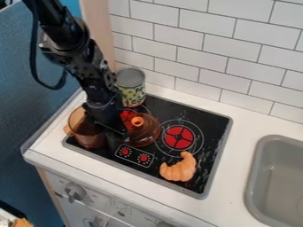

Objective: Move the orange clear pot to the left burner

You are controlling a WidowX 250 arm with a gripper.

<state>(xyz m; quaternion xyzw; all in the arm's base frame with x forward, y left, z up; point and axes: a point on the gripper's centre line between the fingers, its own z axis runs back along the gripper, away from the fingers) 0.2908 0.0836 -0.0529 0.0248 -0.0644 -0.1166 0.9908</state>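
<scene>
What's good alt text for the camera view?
A black robot arm hangs over a toy stove, its gripper between a clear orange pot at the stove's left edge and a matching lid covering part of the left burner. A can stands behind them, and a toy croissant lies in front of the right burner. A gray sink is at the right.

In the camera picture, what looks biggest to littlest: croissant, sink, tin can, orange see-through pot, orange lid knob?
1. Sink, even cut off
2. Pot and can: too close to rank, and the arm covers some of the pot
3. Croissant
4. Knob
</scene>
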